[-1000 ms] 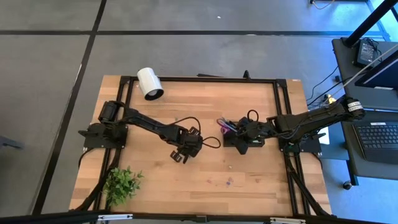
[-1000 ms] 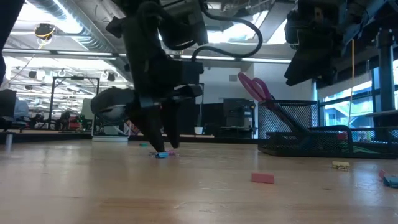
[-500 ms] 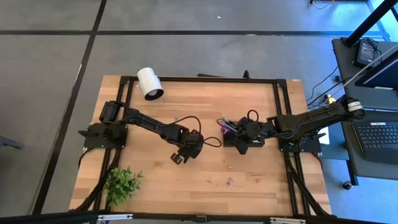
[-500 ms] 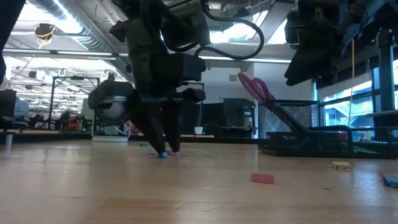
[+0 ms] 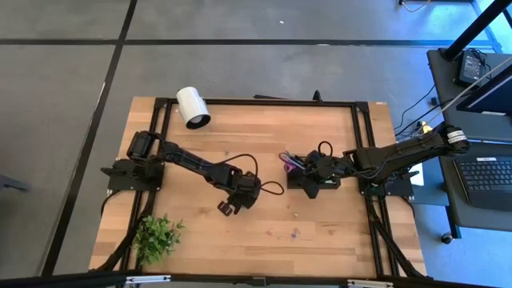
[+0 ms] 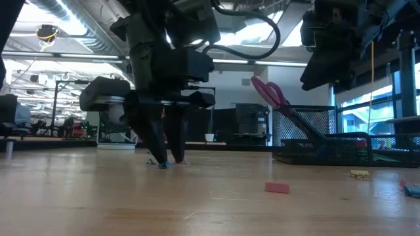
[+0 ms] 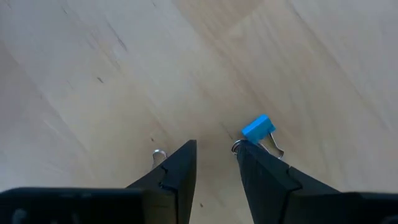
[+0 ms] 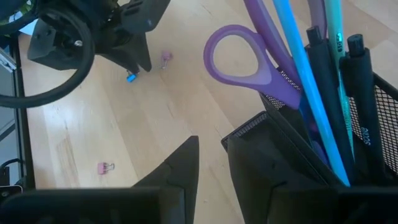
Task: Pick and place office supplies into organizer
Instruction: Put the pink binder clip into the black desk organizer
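One container matters here: the black mesh organizer (image 6: 338,141) at the table's right of centre, holding purple-handled scissors (image 8: 261,62) that stand handles-up and lean out over its rim, with a blue pen (image 8: 308,81) and black pens (image 8: 348,93) upright beside them.

Going left to right across the light wooden table (image 5: 320,232): a small green plant (image 5: 158,235) sits near the front left corner and a white cylinder (image 5: 192,106) lies on its side at the back left. Near the middle, the left gripper (image 7: 214,158) is down at the wood with its fingers a narrow gap apart and nothing between them; a blue binder clip (image 7: 258,129) lies just beside one fingertip, touching or nearly so, and a small pink clip (image 7: 158,153) lies by the other. Farther right, the right gripper (image 8: 210,155) hangs over the organizer, fingers a narrow gap apart and holding nothing. On the wood in front lie a pink clip (image 8: 105,167), a pink block (image 6: 277,187) and a yellowish bit (image 6: 359,174).

Behind the table is a grey floor, and at the far right a desk with a keyboard (image 5: 488,178).
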`<state>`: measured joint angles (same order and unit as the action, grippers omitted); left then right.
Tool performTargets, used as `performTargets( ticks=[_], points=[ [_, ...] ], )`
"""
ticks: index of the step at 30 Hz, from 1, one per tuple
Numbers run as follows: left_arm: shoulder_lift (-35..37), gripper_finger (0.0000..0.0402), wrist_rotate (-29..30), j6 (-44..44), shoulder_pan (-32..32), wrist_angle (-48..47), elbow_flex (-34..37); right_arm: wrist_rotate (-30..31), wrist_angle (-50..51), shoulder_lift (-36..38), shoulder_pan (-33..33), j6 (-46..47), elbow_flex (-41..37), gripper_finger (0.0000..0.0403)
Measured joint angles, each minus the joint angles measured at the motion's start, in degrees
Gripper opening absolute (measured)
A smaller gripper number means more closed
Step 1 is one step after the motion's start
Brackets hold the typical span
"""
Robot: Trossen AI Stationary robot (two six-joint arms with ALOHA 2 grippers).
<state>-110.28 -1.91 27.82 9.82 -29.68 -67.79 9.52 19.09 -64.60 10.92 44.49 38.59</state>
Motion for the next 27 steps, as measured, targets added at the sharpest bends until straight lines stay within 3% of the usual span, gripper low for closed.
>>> performTargets(
  ticks=[13, 19, 27],
  points=[
    [3.9, 0.0131, 5.8, -0.4, -0.2, 0.0, 0.2, 0.0, 0.1, 0.0, 0.0, 0.0, 0.0, 0.009],
    [4.2, 0.0143, 9.4, 3.6, -0.3, -0.3, 0.2, 0.0, 0.0, 0.0, 0.0, 0.0, 0.0, 0.009],
    [4.2, 0.0139, 8.3, 4.0, -2.6, -0.2, 0.1, 0.0, 0.0, 0.0, 0.0, 0.0, 0.0, 0.009]
  ],
)
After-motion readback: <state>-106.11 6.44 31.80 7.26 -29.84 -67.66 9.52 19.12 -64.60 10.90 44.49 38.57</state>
